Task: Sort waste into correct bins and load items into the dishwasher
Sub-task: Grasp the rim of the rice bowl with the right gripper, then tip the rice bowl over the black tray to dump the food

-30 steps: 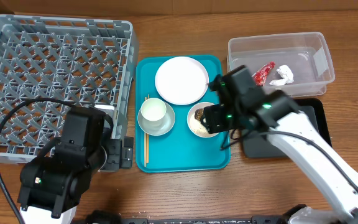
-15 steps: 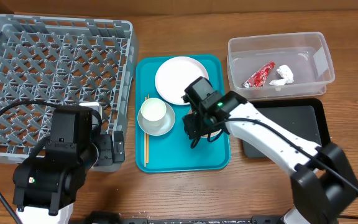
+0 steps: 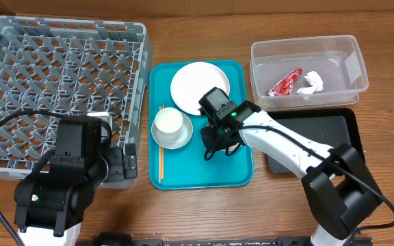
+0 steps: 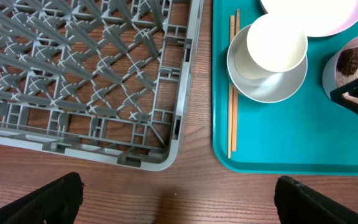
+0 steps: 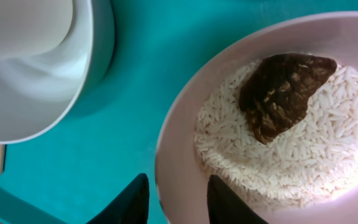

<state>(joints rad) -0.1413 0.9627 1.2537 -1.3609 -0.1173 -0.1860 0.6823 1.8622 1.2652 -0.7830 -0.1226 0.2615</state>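
Observation:
My right gripper [image 5: 178,199] straddles the near rim of a small bowl [image 5: 185,124], one finger outside and one inside, with a sliver of tray showing beside the outer finger. In the bowl lie white rice [image 5: 328,155] and a brown food lump [image 5: 284,93]. My left gripper [image 4: 178,205] stands wide open over bare table in front of the grey dishwasher rack [image 3: 60,75]. On the teal tray [image 3: 204,174] are a plate [image 3: 198,85], a cup [image 3: 168,123] on a saucer [image 3: 183,140], and chopsticks [image 3: 161,150].
A clear tub [image 3: 351,51] at the back right holds a red-and-silver wrapper [image 3: 284,82] and a white tissue [image 3: 311,82]. A black tray [image 3: 320,130] lies in front of it, partly under my right arm. The rack's corner [image 4: 166,158] is close to my left gripper.
My right gripper has swung left from the black tray's side onto the bowl and narrowed its jaws round the rim. My left arm shifted slightly, then held still.

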